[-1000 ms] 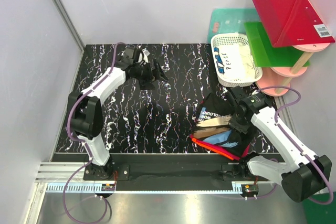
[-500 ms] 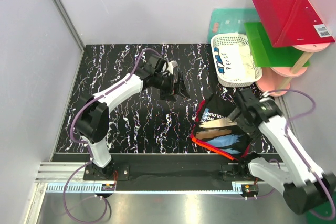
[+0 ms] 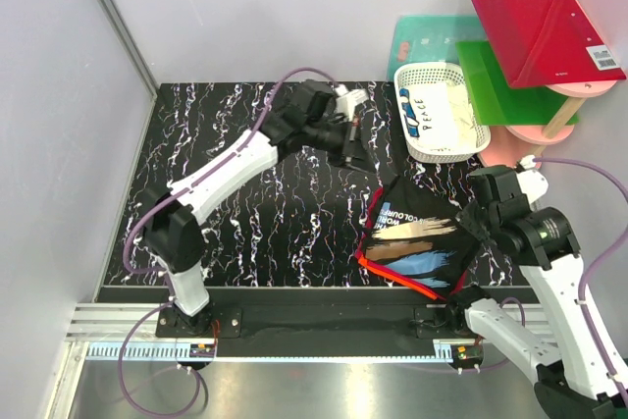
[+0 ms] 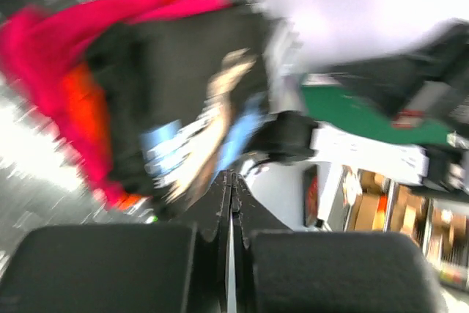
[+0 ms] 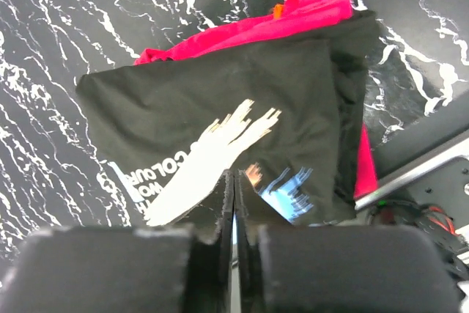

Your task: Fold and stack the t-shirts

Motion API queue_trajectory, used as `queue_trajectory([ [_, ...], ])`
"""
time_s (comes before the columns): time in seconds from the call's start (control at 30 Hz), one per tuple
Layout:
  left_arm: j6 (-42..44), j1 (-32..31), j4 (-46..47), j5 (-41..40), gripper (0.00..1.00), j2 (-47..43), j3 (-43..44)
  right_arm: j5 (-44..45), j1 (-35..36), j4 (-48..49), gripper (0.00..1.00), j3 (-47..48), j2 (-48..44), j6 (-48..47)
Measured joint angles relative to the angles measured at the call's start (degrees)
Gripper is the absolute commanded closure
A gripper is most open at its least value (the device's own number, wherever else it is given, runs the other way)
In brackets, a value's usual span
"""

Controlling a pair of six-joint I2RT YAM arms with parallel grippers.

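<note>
Currently listing: one stack of t-shirts (image 3: 417, 242), which is lying folded at the near right of the marbled black table (image 3: 245, 213), close to my right arm's base.

Top item: a black tee (image 5: 220, 108), which is showing a cream brush-stroke print, a blue patch beside it and white lettering along one edge.

Under it: a red tee (image 5: 308, 5), which is sticking out past the black cloth along two sides, and a sliver of orange tee (image 4: 84, 108), which is peeking out between the layers. The pile is sitting at an angle to the table's near edge.

My right gripper (image 5: 232, 175) is hanging over the print with its jaws pressing together and nothing between them.

My left gripper (image 4: 231, 177) is hovering above the table's far middle, near the white lattice basket (image 3: 437, 149). Its jaws are likewise pinching closed on nothing, and its own view is coming through blurred.
</note>
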Motion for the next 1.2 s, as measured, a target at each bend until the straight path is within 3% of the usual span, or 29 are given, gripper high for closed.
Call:
queue_trajectory([
  [0.17,-3.37,-5.53,2.62,4.11,1.0,7.19,8.44,-2.93,0.0,2.54,1.0,-2.95,2.05,-0.22],
  [0.33,-5.97,-8.04,1.73,5.86,1.0,13.99,8.09,-7.1,0.0,4.42,1.0,-7.5,7.61,0.04],
  [0.6,-6.14,-7.02,0.26,5.86,1.0,14.84,5.27,-10.45,0.0,8.63,1.0,-13.57,17.46,0.22],
  [0.93,-5.57,-6.69,0.24,6.58,1.0,12.94,4.42,-8.94,0.0,10.8,1.0,-7.63,41.48,-2.19],
  [1.2,-4.92,-6.69,0.2,7.72,1.0,11.43,3.91,-6.08,0.0,12.28,1.0,-3.45,38.77,-4.02],
])
